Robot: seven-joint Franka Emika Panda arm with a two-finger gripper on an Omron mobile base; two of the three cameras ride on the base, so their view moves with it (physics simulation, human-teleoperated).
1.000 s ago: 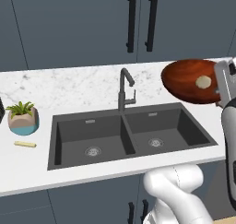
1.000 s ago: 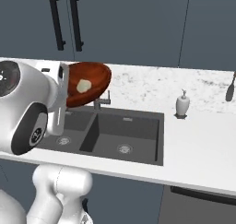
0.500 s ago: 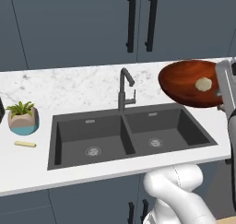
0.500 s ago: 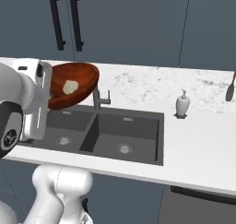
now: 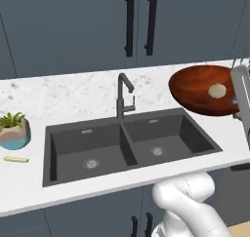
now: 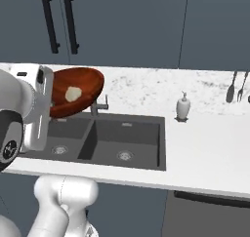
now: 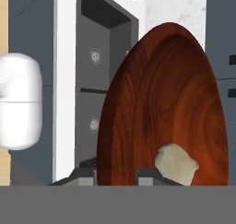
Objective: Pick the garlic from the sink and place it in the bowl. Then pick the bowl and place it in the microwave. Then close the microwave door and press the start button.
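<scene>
Bowl (image 5: 202, 87) held in the air above the counter (image 5: 73, 97), off the right end of the sink (image 5: 124, 146), its near rim overhanging the right basin's corner; nothing under it touches it. Bowl tipped, open face toward the robot, away from the cabinets. Garlic (image 5: 217, 90) lies inside the bowl, against the low side nearest the hand.

Pincer (image 7: 115, 176) clamped on the bowl's rim, one tip on each side of the wall in the hand view. Forearm stands near vertical at the bowl's right edge in the left base view.

Both basins bare. Plant pot (image 5: 13, 132) and yellow stick (image 5: 15, 158) far left; soap bottle (image 6: 183, 106) well apart, right of sink.
</scene>
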